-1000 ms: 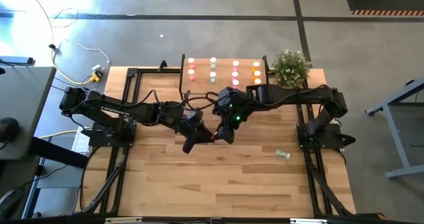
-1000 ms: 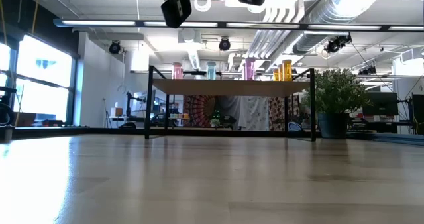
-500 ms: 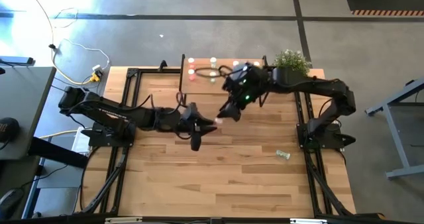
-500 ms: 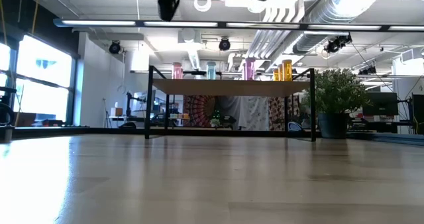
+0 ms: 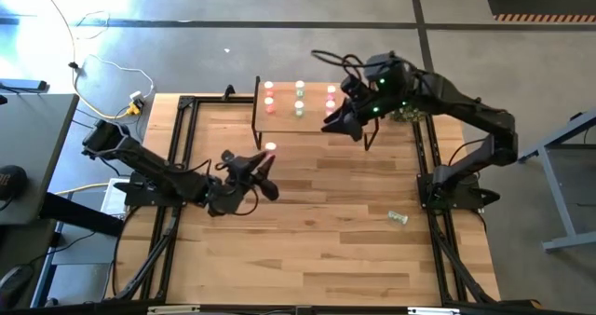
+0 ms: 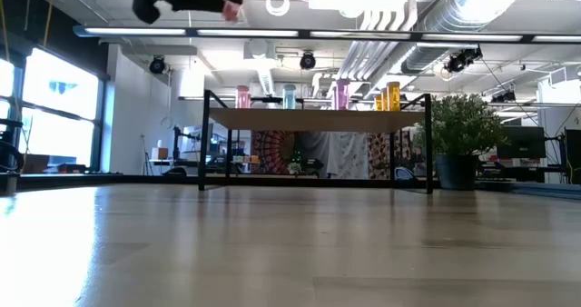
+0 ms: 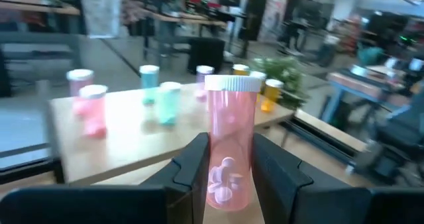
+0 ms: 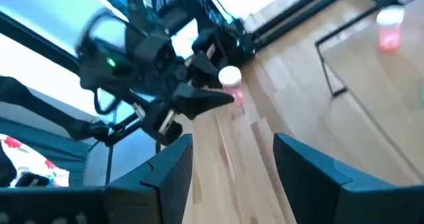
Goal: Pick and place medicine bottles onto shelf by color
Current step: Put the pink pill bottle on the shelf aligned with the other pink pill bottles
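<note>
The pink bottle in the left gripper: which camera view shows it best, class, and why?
The left wrist view: the pink bottle stands upright, clamped in the left gripper, pills visible. High, low and right wrist views show it smaller.

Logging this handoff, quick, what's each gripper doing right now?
Left gripper: shut on a pink bottle.
Right gripper: open, holding nothing, above the shelf.

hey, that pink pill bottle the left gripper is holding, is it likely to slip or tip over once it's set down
The pink bottle looks smooth, so the left gripper might let it slip. It is tall and narrow, so it probably tips easily. Few pills show inside, so it is likely light.
</note>
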